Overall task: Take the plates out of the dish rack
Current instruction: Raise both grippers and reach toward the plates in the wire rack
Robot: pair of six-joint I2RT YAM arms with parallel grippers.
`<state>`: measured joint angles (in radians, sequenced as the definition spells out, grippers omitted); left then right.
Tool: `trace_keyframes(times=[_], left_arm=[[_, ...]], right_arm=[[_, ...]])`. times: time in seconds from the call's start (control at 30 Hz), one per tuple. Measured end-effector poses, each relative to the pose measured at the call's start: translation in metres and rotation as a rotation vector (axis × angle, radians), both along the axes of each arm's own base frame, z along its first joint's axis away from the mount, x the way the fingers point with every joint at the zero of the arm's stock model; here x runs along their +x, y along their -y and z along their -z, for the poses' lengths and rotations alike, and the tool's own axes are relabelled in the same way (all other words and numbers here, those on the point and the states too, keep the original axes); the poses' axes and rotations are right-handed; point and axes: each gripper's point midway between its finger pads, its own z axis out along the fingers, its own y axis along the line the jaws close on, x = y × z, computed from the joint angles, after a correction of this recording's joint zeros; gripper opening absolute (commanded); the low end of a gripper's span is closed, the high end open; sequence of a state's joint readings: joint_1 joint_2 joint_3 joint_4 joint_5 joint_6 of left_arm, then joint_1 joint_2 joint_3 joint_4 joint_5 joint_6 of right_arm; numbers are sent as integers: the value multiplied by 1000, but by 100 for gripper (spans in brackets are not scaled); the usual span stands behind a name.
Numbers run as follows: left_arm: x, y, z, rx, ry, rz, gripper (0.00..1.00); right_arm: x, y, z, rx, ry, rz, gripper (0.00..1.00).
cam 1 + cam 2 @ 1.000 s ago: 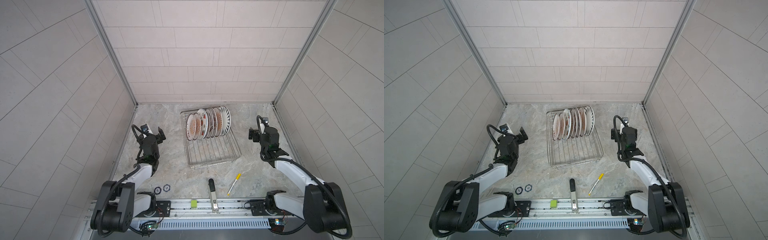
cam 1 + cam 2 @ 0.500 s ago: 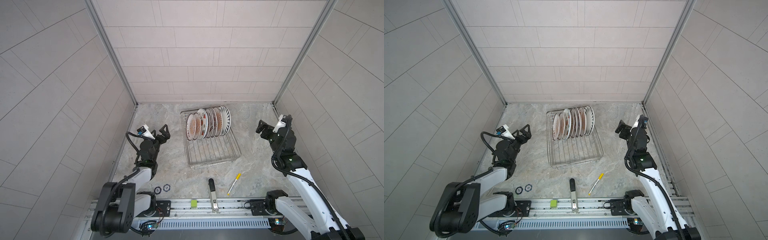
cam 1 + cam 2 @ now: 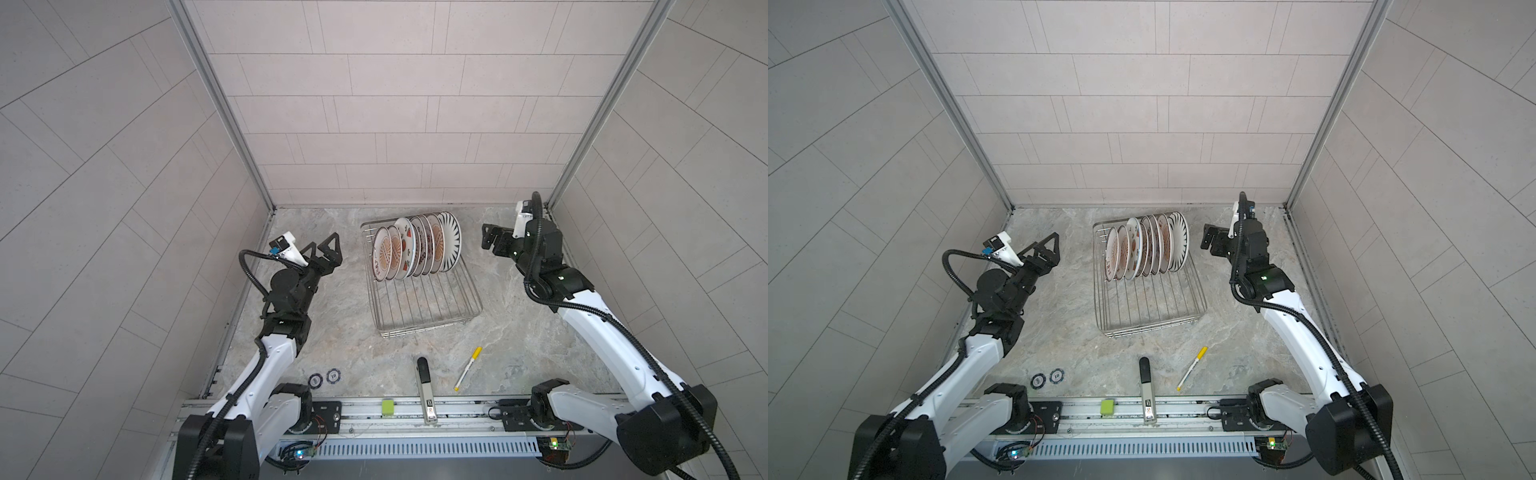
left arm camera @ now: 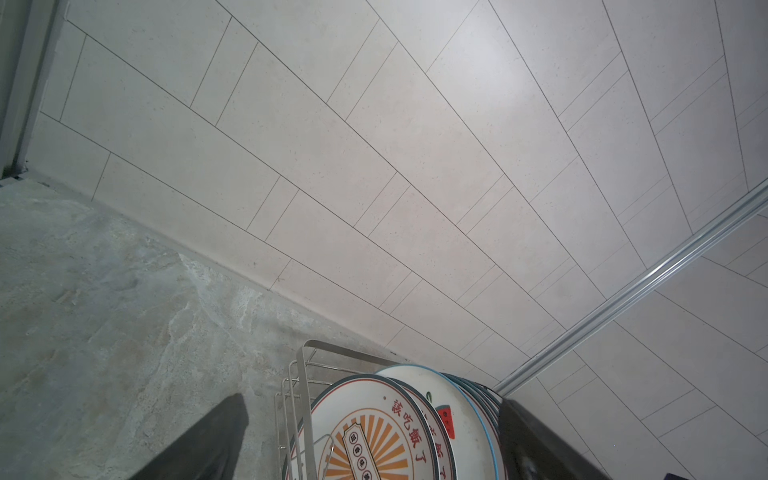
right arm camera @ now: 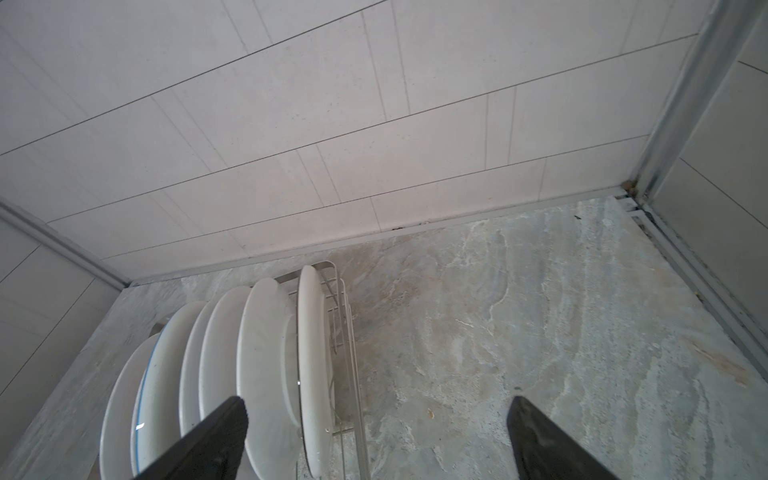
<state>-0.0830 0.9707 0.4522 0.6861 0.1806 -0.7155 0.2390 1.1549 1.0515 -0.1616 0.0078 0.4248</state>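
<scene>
Several white patterned plates stand on edge in a row at the far end of the silver wire dish rack. My left gripper hovers open to the left of the rack and points at the plates. In the left wrist view the front plate's orange sunburst face and the rack corner show between the open left gripper. My right gripper is open and empty to the right of the rack. The right wrist view shows the plates' white backs beside the open right gripper.
Near the front edge lie two poker chips, a black and silver tool and a yellow-capped marker. A green block sits on the front rail. Tiled walls close in the back and both sides.
Both arms have risen and reached out. The left gripper swung toward the rack's left side; the right gripper moved up and back beside the plates. Both stayed open.
</scene>
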Motion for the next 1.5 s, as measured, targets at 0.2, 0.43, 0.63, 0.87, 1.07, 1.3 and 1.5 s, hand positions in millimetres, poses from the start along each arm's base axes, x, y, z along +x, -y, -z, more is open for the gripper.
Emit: trace_keyframes(times=[0.2, 0.43, 0.63, 0.87, 1.07, 1.3, 1.5], left_arm=[[5, -6, 19, -27, -73, -4, 100], [10, 38, 18, 20, -128, 116, 100], [7, 98, 30, 135, -176, 262, 100], [1, 147, 37, 216, -180, 372, 100], [2, 163, 49, 239, -203, 400, 100], [5, 168, 56, 249, -210, 398, 100], [7, 163, 54, 256, -203, 366, 100]], right_arm=[[20, -13, 8, -46, -66, -49, 100], [16, -55, 30, -182, -162, -123, 98], [25, -80, 23, -276, -177, -118, 93], [46, -86, 42, -327, -255, -103, 87], [45, -96, 50, -348, -280, -128, 80], [34, -122, 48, -363, -270, -191, 71], [24, -158, 37, -349, -235, -273, 61]])
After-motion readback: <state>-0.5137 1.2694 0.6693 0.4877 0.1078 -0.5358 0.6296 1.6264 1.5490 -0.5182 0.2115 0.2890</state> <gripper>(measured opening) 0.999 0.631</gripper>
